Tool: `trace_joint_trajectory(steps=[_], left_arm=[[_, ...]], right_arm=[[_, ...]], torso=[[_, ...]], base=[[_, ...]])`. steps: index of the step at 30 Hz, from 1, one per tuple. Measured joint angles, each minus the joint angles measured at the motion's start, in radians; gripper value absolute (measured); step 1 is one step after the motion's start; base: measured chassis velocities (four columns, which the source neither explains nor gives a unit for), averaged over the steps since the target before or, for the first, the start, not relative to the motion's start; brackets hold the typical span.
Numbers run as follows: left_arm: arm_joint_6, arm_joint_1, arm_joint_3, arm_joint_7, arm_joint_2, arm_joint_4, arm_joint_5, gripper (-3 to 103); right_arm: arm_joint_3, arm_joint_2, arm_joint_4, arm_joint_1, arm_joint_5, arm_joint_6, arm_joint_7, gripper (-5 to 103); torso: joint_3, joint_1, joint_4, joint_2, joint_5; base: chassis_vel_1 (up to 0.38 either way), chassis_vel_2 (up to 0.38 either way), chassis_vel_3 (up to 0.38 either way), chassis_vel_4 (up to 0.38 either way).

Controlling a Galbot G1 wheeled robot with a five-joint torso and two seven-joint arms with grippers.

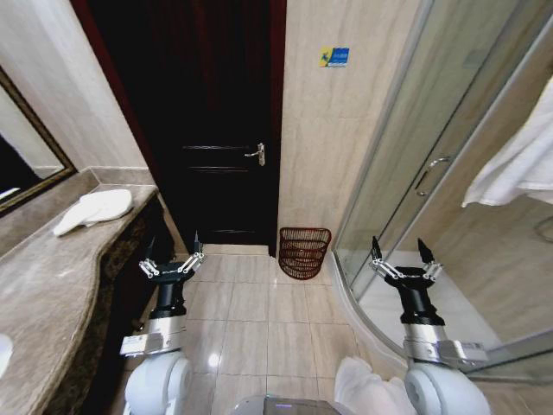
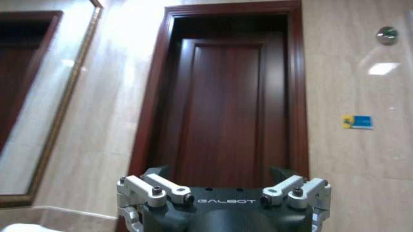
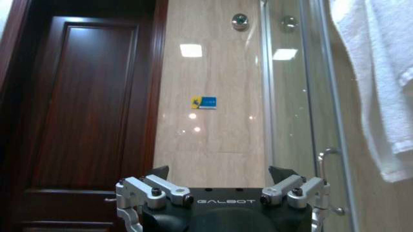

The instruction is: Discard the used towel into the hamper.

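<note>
Against the wall, between the dark door [image 1: 216, 130] and the glass shower [image 1: 432, 173], sits the hamper [image 1: 304, 252]. It is a small reddish-brown woven basket, and it stands on the tiled floor [image 1: 259, 320] with its flat back to the wall.

On the left side runs a stone counter [image 1: 43, 294] under a mirror [image 1: 26, 156]. A white towel [image 1: 93, 210] lies folded on the counter, near the far end. A second white towel [image 1: 518, 164] hangs on the shower, up on the right.

Both arms are held up in front of the robot. The left claw [image 1: 173, 256] is wide open and holds nothing. It hangs over the floor just beside the counter's edge. The towel on the counter is off to its left and a bit farther back, not touching it. The hamper is ahead and to the right of this claw, well apart from it.

The right claw [image 1: 403, 252] is also wide open and holds nothing. It is in front of the glass shower. The hamper is to its left, near but not touching, and lies between the two claws.

From the left wrist, the open left claw [image 2: 223, 193] points at the door. From the right wrist, the open right claw [image 3: 219, 193] points at the wall beside the shower.
</note>
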Motion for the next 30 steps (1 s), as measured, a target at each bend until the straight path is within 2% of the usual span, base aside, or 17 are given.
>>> trace_joint_trajectory(steps=[10, 14, 21, 30], left_arm=[[0.025, 0.017, -0.006, -0.02, 0.0, -0.008, -0.001, 100], [0.07, 0.044, -0.002, -0.04, 0.0, -0.019, 0.001, 100], [0.118, 0.063, -0.008, -0.065, 0.0, -0.033, 0.001, 100], [0.123, 0.071, 0.001, -0.064, 0.0, -0.039, 0.005, 100]], right_arm=[[0.01, -0.022, -0.012, 0.022, 0.006, 0.003, 0.022, 100], [0.01, -0.041, -0.008, 0.021, 0.018, -0.032, 0.026, 100], [0.012, -0.069, 0.001, 0.025, 0.049, -0.071, 0.024, 100], [0.01, -0.072, 0.002, 0.04, 0.071, -0.084, 0.017, 100]], torso=[[0.0, 0.0, 0.0, 0.0, 0.0], [0.0, 0.0, -0.0001, 0.0, 0.0001], [0.0, 0.0, 0.0001, 0.0, 0.0001], [0.0, 0.0, 0.0, 0.0, 0.0]], base=[[0.085, 0.075, 0.08, 0.081], [0.111, 0.108, 0.102, 0.107], [0.128, 0.131, 0.121, 0.122], [0.118, 0.121, 0.128, 0.12]])
